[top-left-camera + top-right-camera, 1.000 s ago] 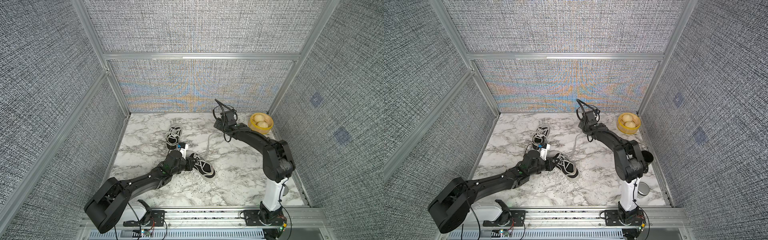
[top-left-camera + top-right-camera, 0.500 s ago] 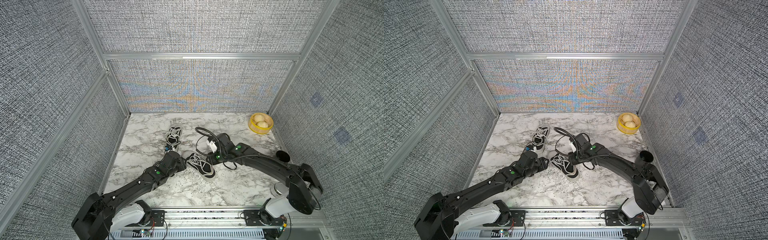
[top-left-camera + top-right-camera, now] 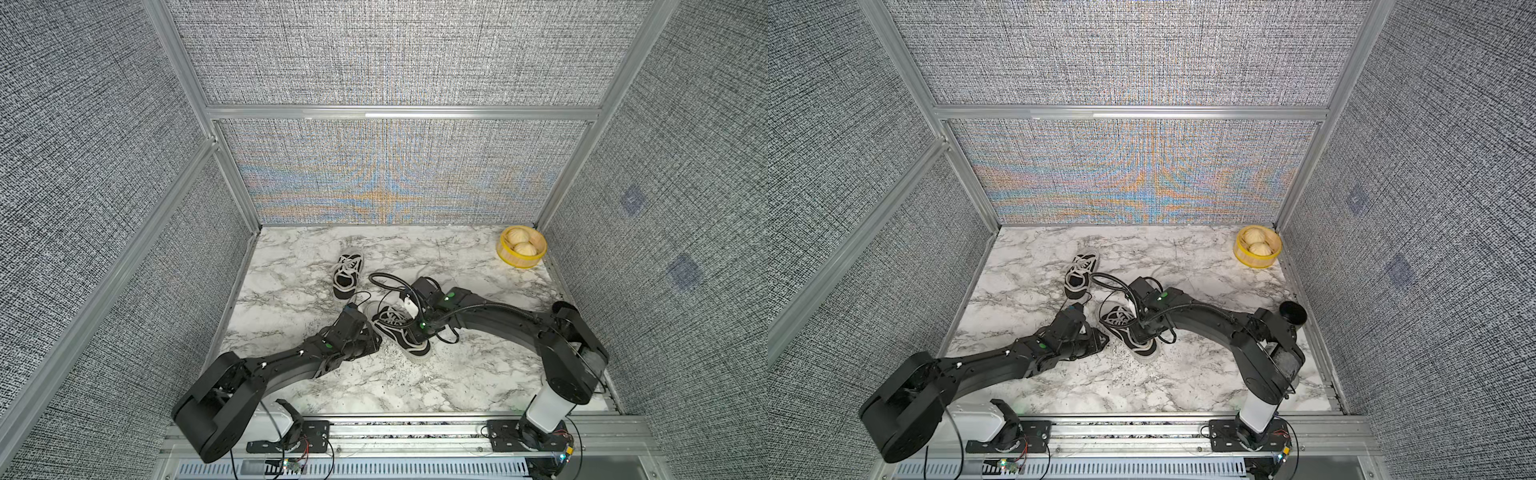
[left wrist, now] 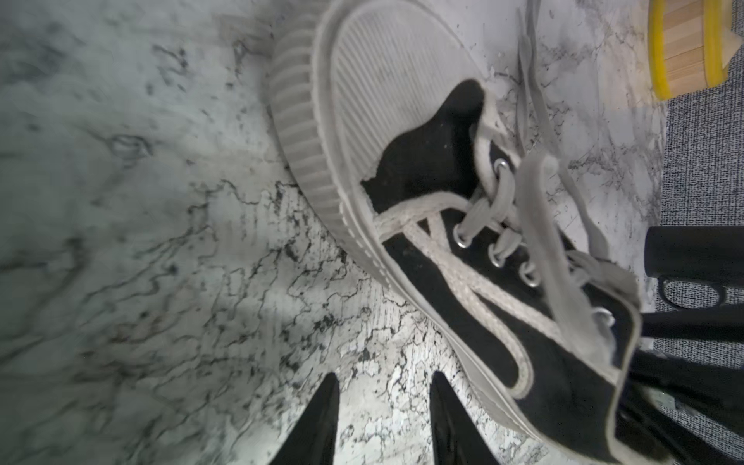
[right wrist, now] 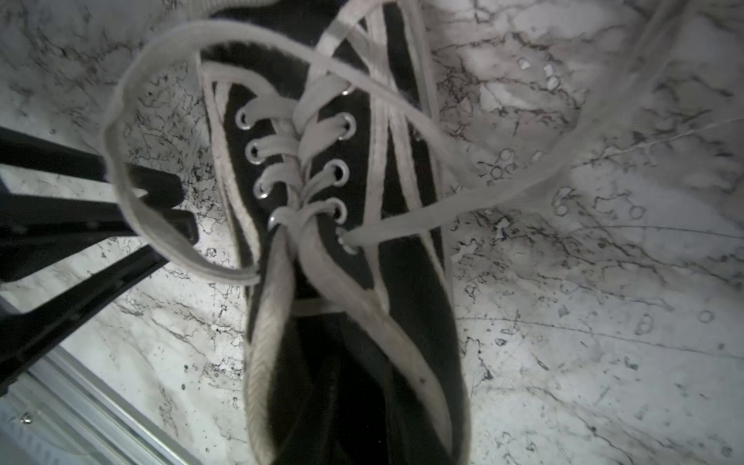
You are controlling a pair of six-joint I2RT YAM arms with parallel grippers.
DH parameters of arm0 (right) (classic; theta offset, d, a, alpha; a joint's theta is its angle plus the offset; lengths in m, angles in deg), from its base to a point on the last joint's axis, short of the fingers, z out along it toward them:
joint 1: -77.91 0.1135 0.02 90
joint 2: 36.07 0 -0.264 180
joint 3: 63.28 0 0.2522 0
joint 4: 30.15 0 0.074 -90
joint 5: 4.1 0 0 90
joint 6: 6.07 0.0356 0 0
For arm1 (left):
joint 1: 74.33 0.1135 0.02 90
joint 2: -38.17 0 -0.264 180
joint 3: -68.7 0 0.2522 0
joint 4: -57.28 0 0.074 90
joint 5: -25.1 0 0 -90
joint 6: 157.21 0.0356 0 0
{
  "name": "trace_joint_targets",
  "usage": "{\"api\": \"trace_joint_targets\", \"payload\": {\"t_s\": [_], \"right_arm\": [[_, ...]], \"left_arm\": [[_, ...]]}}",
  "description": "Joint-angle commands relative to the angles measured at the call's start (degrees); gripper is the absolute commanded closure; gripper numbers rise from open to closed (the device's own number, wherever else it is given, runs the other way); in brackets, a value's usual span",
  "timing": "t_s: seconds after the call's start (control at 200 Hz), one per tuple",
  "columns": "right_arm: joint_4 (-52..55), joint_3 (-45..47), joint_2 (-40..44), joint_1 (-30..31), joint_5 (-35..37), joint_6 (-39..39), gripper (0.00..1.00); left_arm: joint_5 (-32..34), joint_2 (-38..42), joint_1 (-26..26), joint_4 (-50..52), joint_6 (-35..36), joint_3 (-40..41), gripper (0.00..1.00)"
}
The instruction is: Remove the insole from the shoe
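- Hovering at the heel opening of the shoe (image 3: 392, 328), the right tool (image 3: 417, 332) is the nearer; its spread cannot be told.
- Left tool (image 4: 384, 376), part-open and empty, sits beside the shoe's sole.
- Shoe lies on the bench (image 3: 457, 395), toe pointing away from the right tool; insole unseen, judged still inside.

A black sneaker (image 5: 402, 282) with white stripes lies on the marble table (image 5: 604, 342), and I'm looking down past its open collar along the tongue. White laces (image 5: 282, 145) criss-cross through metal eyelets (image 5: 346, 125). Inside the collar it's too dark to tell anything. A loose lace loop (image 5: 139, 219) drapes across the left gripper (image 5: 183, 211), whose two black fingers sit a little apart just beside the shoe, bare marble between them. A metal rail (image 5: 80, 406) borders the table
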Motion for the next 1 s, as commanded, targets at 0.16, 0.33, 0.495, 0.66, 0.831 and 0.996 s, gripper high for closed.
{"api": "trace_joint_targets", "payload": {"t_s": [0.16, 0.33, 0.495, 0.66, 0.831, 0.996], "right_arm": [[0.5, -1.9, -4.5, 3.4, 3.9, -0.7, 0.46], [-0.2, -1.1, -7.9, 4.8, 8.5, 2.6, 0.39], [-1.6, -0.1, -10.2, 4.3, 16.4, 8.9, 0.56], [-2.2, -0.7, -11.0, 3.2, 18.4, 11.8, 0.76], [-3.9, -1.9, -8.5, 2.5, 14.7, 12.7, 0.95], [-7.8, -2.6, -2.3, 0.3, 7.6, 14.5, 1.00]], "left_arm": [[-5.7, -10.9, 0.3, -17.4, -3.9, 0.1, 0.70], [-7.0, -14.0, 0.8, -22.1, -5.1, 0.3, 0.73], [-5.4, -13.0, 1.3, -21.8, -5.5, 1.2, 0.74], [-1.3, -8.5, 1.7, -17.5, -5.1, 2.7, 0.75], [-0.9, -3.8, 1.8, -14.3, -2.9, 3.3, 0.74], [-4.9, 0.5, 1.8, -14.7, -0.5, 4.3, 0.67]]}}
